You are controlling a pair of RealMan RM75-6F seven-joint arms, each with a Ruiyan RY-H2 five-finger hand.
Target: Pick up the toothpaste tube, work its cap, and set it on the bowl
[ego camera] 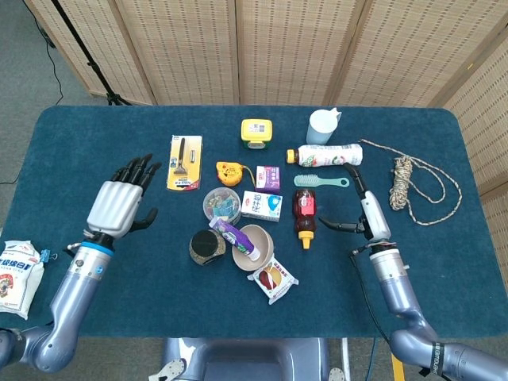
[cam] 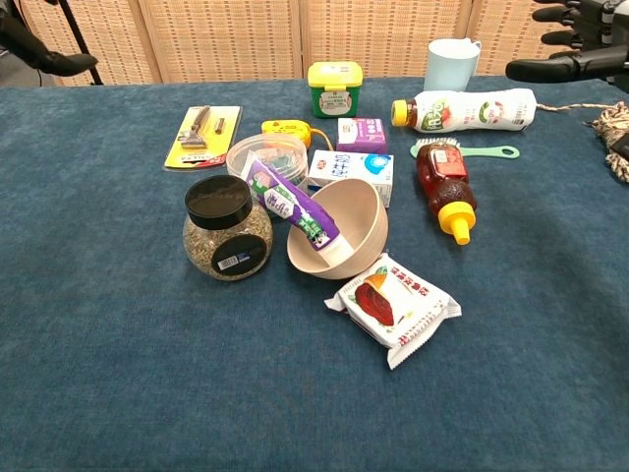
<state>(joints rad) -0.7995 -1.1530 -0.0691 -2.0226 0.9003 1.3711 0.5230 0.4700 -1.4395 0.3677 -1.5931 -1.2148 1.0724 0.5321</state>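
Note:
A purple and white toothpaste tube (ego camera: 235,238) (cam: 291,206) lies slanted across the rim of the tan bowl (ego camera: 262,242) (cam: 359,236), its lower end inside the bowl. No hand touches it. My left hand (ego camera: 119,202) hovers open over bare cloth well left of the bowl, fingers spread; the chest view catches only its dark fingertips (cam: 39,49) at the top left corner. Over on the other side, beyond the bowl and past the sauce bottle, my right hand (ego camera: 367,213) (cam: 570,44) is open too, holding nothing.
A black-lidded jar (ego camera: 205,247) stands against the bowl's left side, a clear tub (ego camera: 221,204) behind it. A snack packet (ego camera: 271,278) lies in front, a red sauce bottle (ego camera: 305,213) to the right. Boxes, a razor pack (ego camera: 184,162), a cup (ego camera: 321,127) and a rope (ego camera: 405,181) fill the far half.

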